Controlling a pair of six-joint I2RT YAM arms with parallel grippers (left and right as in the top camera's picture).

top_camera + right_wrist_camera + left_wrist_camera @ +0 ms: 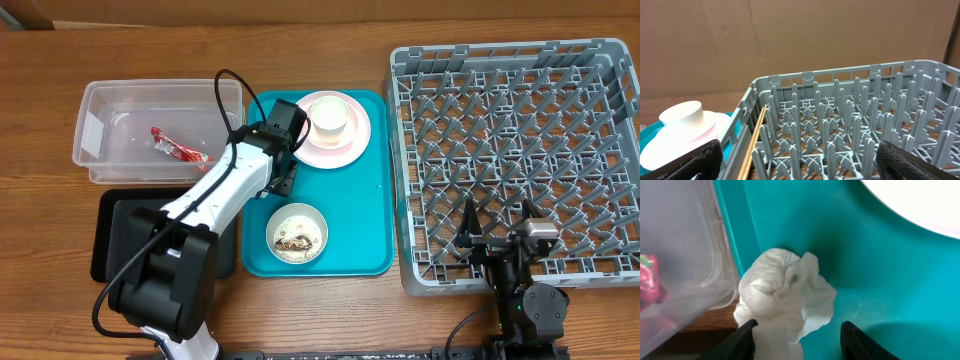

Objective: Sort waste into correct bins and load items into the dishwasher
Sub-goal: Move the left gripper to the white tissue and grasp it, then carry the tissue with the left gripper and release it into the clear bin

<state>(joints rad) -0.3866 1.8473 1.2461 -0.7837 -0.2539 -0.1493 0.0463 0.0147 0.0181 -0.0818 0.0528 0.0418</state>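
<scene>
The crumpled white napkin (785, 295) lies on the left rim of the teal tray (375, 205), beside the clear tub (100, 135). My left gripper (797, 337) is open, with a finger on each side of the napkin; the overhead view shows it (281, 165) covering the napkin. The red wrapper (175, 148) lies in the clear tub. The cream cup (333, 117) stands on the pink plate (355, 143). A whitish bowl (297, 233) holds rice and brown scraps. My right gripper (800, 167) is open and empty over the grey rack's (520, 160) front edge.
The black tray (108, 240) lies at the lower left, partly under my left arm. A thin tan stick (752, 145) runs along the rack's left wall. The plate (670, 142) and cup (682, 112) also show in the right wrist view.
</scene>
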